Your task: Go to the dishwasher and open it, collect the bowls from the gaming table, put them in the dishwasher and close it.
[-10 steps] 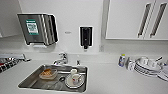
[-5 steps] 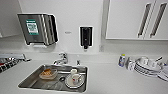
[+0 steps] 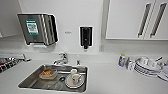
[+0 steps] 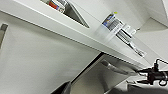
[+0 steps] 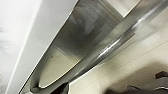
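Dishwasher [image 5: 82, 47] handle [image 5: 110, 47] fills view; scene unchanged.

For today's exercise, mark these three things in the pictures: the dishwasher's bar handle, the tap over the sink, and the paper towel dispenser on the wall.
bar handle [image 5: 110, 47]: right wrist view, on the middle of the shiny bar.
tap [image 3: 61, 59]: head view, on its metal body.
paper towel dispenser [image 3: 37, 29]: head view, on its steel front.

Steel sink [image 3: 30, 82] holds a cup [image 3: 74, 76] on a plate [image 3: 71, 83].
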{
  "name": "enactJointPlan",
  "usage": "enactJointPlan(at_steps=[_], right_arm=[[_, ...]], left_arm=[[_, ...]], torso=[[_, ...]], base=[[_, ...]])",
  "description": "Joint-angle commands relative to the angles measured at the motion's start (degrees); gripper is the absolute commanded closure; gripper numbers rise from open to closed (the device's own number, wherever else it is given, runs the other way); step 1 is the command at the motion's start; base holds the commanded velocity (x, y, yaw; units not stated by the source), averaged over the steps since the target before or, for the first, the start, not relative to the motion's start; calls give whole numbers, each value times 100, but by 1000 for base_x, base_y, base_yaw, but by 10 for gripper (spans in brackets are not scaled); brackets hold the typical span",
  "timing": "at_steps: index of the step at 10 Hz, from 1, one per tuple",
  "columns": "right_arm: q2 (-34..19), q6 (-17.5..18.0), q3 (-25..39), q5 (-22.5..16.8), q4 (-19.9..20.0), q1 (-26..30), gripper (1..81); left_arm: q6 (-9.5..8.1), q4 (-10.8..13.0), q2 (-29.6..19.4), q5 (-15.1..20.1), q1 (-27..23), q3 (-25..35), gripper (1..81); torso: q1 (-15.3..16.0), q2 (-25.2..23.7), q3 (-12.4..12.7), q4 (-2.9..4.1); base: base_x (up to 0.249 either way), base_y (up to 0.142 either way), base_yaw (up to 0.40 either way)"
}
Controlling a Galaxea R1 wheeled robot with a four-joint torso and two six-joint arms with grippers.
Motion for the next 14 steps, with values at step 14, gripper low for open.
enactJointPlan(at_steps=[14], right_arm=[[946,20,-1220,-311,804,440,10]], left_arm=[[92,290,-45,38,-374,55,10]], torso=[[0,0,-2,0]], base=[[0,0,0]])
